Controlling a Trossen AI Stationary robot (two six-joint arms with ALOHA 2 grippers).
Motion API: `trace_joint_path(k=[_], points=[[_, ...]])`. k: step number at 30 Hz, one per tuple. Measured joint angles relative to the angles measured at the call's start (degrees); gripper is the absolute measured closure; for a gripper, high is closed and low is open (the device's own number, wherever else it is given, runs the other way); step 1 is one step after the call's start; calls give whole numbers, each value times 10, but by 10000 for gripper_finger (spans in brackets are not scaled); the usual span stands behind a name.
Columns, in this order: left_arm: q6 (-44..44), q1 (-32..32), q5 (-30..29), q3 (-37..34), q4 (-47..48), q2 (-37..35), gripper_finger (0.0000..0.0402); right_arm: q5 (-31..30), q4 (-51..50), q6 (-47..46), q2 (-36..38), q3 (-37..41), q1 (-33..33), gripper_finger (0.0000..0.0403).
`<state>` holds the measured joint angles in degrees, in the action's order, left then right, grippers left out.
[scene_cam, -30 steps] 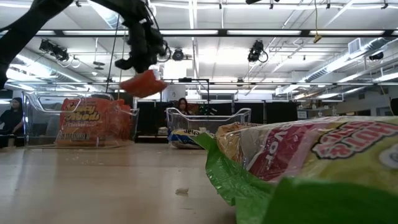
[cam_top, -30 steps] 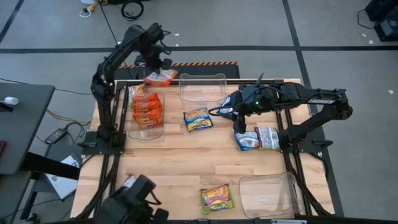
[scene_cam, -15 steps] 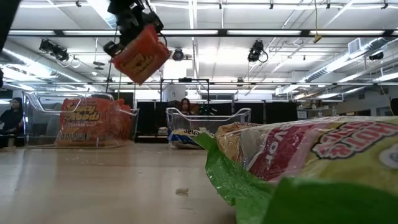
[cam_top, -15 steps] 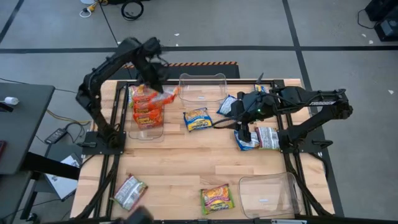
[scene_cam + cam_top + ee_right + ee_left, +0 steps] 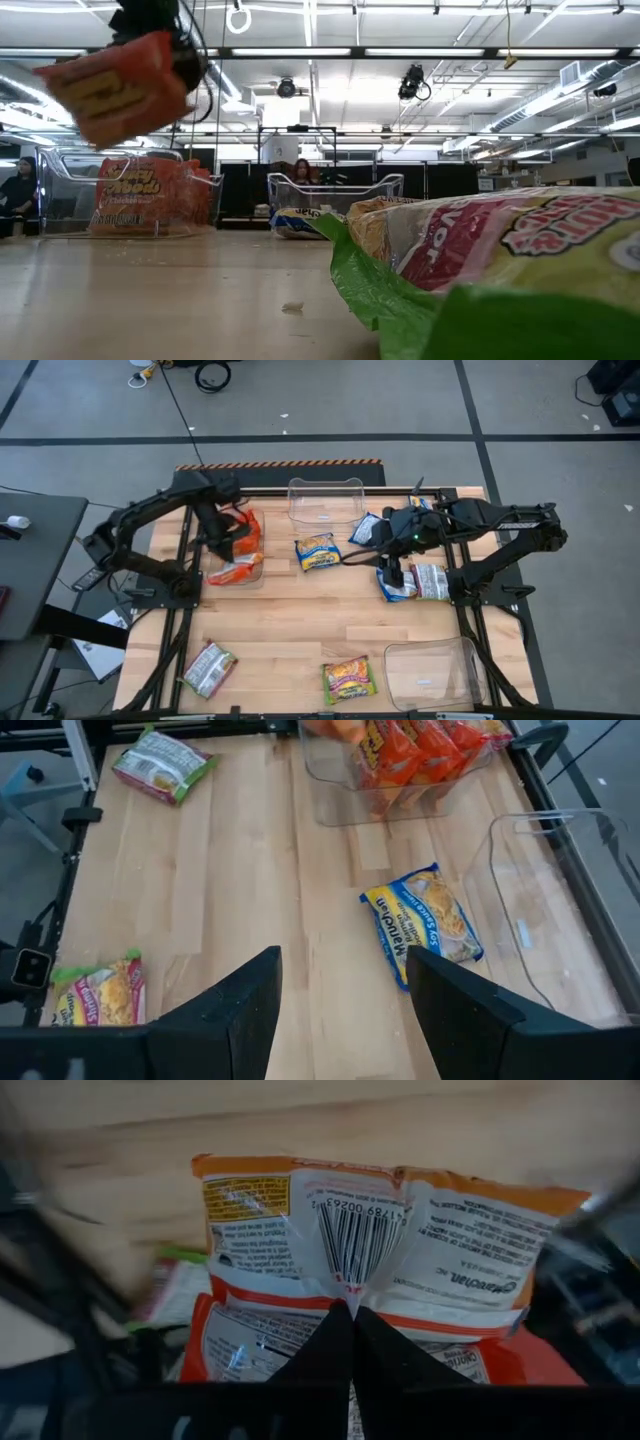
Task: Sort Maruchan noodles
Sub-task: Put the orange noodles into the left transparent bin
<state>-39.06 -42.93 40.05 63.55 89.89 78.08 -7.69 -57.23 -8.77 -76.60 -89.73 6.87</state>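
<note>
Two arms work over the wooden table (image 5: 300, 630). The left gripper (image 5: 350, 1315) has its jaws clenched on an orange-red packet (image 5: 243, 532), holding it in the air above the clear tray (image 5: 236, 575) on the table's left side, where more orange-red packets (image 5: 420, 745) stand stacked. The right gripper (image 5: 342, 990) hovers with jaws spread and nothing between them, over the table near a blue-and-yellow packet (image 5: 318, 552) lying flat between the trays. Silver-white packets (image 5: 420, 582) lie under the right arm. A yellow-green packet (image 5: 348, 680) and another pale packet (image 5: 208, 669) rest along the near edge, beside an empty clear tray (image 5: 432, 672).
</note>
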Motion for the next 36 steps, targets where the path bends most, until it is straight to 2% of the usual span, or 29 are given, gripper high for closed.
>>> trace_joint_path(k=[5,9,11,17,22,25,29,36], points=[[35,-26,-62,-62,1,23,395,-1,-10,-4,0,0,0,183],[52,-54,-116,-74,-13,46,395,-1,-24,-18,0,0,0,183],[53,-60,-117,-73,-27,57,394,-1,-31,-25,0,0,0,183],[71,-47,-120,-73,-32,77,390,-1,-48,-39,0,0,2,183],[98,-30,-183,-73,-34,93,382,-1,-51,-46,0,0,3,183],[102,-27,-221,-73,-45,93,359,-1,-52,-46,0,0,3,183],[108,-27,-228,-60,-30,92,314,-1,-51,-43,0,0,3,183],[132,-23,-249,19,-2,81,234,-1,-51,-31,0,0,3,183]])
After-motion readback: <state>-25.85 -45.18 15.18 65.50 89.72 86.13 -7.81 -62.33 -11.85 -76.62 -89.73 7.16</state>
